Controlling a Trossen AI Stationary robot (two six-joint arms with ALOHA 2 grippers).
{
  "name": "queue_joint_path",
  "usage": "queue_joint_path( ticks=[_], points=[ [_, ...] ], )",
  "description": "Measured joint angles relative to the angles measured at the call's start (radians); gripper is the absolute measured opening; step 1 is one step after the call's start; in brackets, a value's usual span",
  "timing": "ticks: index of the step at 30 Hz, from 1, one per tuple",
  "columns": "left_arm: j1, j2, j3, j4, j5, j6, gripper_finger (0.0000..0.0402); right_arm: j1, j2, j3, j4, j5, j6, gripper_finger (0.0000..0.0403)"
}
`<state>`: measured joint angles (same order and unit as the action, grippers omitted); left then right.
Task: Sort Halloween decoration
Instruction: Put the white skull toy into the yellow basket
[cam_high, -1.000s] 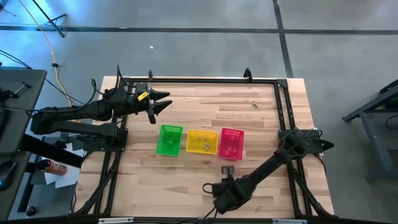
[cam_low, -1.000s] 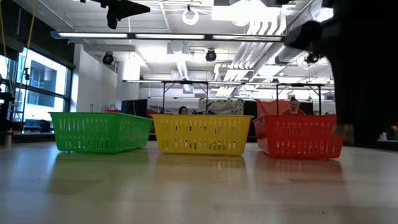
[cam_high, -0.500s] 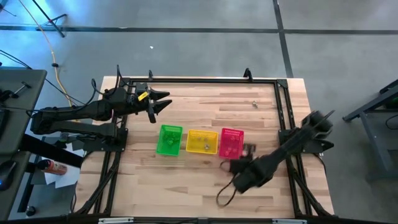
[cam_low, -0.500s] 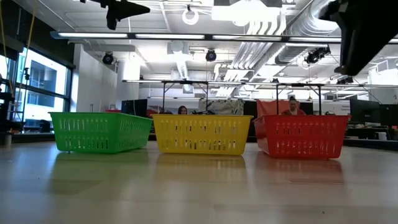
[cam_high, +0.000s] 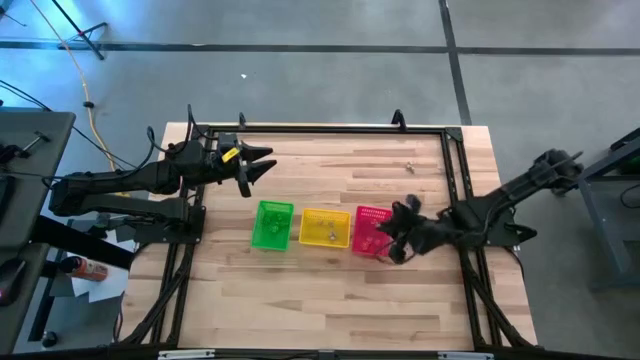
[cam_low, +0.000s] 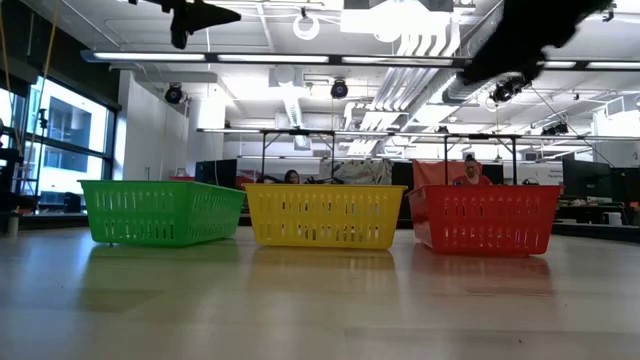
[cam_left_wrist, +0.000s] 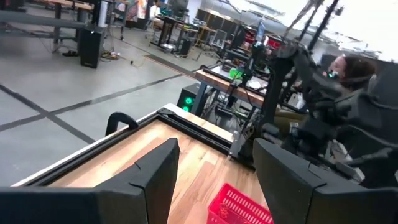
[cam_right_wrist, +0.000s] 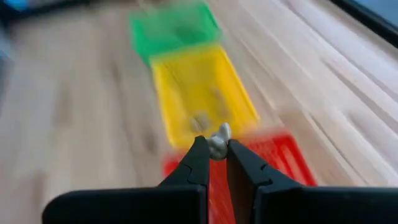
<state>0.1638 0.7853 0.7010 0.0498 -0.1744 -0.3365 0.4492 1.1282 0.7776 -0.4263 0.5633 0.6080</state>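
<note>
Carry step — right gripper (cam_right_wrist: 211, 148) fingers pinching a pale trinket (cam_right_wrist: 219, 140) above the pink basket (cam_high: 372, 230); next, carry it on to the yellow basket. Left gripper (cam_high: 262, 164) waiting, fingers spread.

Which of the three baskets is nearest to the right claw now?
The pink basket, the right end of the row; the right claw hangs at its edge, holding a pale trinket.

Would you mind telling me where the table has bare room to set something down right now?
The near strip of the table, in front of the green basket, yellow basket and pink basket, is bare. The far stretch behind them is free except one small trinket. It is crowded at the pink basket, where the right gripper hangs holding a pale trinket.
</note>
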Motion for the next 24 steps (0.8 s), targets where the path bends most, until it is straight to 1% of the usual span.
queue_joint_path(
  ticks=[2,4,6,10,13,21,24],
  points=[
    [0.000,0.000,0.000,0.000,-0.023,-0.026,0.0197,-0.050,-0.003,-0.070,0.240,-0.067,-0.118,0.0017],
    [0.000,0.000,0.000,0.001,-0.038,-0.068,0.0197,-0.108,0.024,-0.115,0.451,-0.152,-0.205,0.0017],
    [0.000,0.000,0.000,0.007,-0.045,-0.103,0.0197,-0.164,0.073,-0.117,0.569,-0.229,-0.265,0.0017],
    [0.000,0.000,0.000,0.014,-0.046,-0.112,0.0197,-0.252,0.209,-0.012,0.548,-0.322,-0.372,0.0017],
    [0.000,0.000,0.000,0.015,-0.046,-0.104,0.0197,-0.293,0.320,0.083,0.495,-0.376,-0.410,0.0017],
    [0.000,0.000,0.000,0.015,-0.045,-0.131,0.0197,-0.355,0.559,0.260,0.254,-0.419,-0.445,0.0017],
    [0.000,0.000,0.000,0.015,-0.041,-0.133,0.0197,-0.362,0.626,0.301,0.221,-0.445,-0.445,0.0017]
  ],
)
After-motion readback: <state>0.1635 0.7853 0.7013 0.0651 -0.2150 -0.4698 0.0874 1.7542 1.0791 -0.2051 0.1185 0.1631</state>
